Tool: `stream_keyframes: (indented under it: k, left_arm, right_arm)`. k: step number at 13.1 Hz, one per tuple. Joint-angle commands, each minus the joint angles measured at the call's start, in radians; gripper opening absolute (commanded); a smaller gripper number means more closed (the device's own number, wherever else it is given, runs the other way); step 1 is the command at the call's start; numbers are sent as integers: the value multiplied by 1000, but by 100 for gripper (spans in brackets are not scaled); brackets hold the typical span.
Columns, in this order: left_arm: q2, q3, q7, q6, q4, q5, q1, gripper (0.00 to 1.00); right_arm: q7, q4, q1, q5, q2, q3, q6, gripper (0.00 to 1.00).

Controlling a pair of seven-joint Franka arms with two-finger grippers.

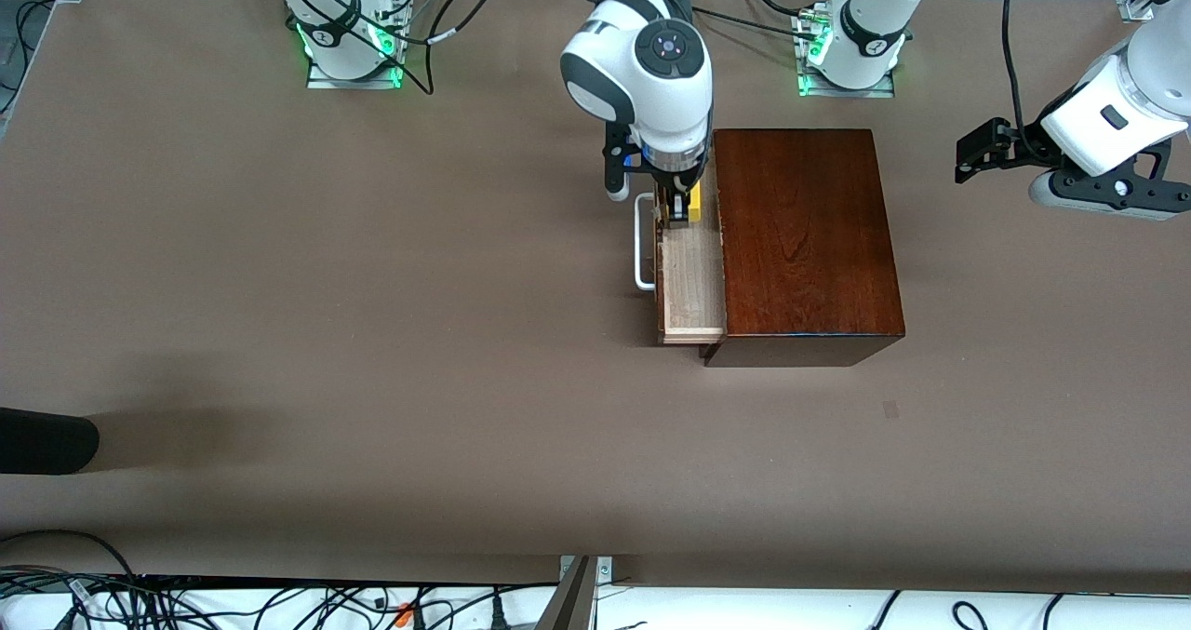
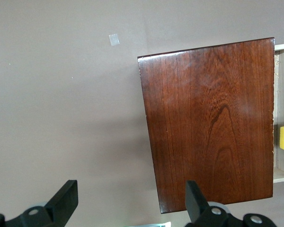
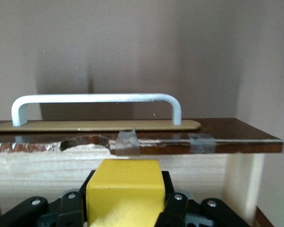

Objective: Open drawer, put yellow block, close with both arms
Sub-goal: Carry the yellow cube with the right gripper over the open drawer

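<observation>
Block (image 1: 693, 204), yellow, is clamped in the right hand (image 1: 687, 209), which hangs inside the open drawer (image 1: 693, 281) at the end nearer the robot bases. We would lower until the block sits on the drawer floor, release, then lift straight up so the fingers miss the drawer front and its white handle (image 1: 642, 244). Left hand (image 1: 972, 160) waits with jaws apart over the table past the box (image 1: 805, 239), toward the left arm's end. Block looks like a small bright cube with clean flat faces, about as wide as the hand. Drawer lining is pale wood, chipped along the front's top edge.
</observation>
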Motion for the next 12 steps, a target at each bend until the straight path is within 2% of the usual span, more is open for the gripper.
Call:
stream_keyframes:
  k: [1,8,9,10,11,12]
  left_arm:
    - [1,0,26,-2,13,-7,1,100]
    - [1,0,26,-2,17,-7,1,100]
    - [1,0,26,-4,17,-9,1,100]
    - [1,0,26,-2,17,-9,1,100]
    - [2,0,26,-4,17,-9,1,100]
    - [1,0,26,-4,19,-9,1,100]
  right_arm:
    - [47,50,44,-17,46,-53,39,0]
    - [53,50,58,-17,93,-56,113,0]
    - [53,49,58,-17,94,-54,113,23]
    - [53,48,58,-17,94,-56,113,70]
    - [52,48,58,-17,93,-56,113,100]
    - [52,48,58,-17,91,-56,108,100]
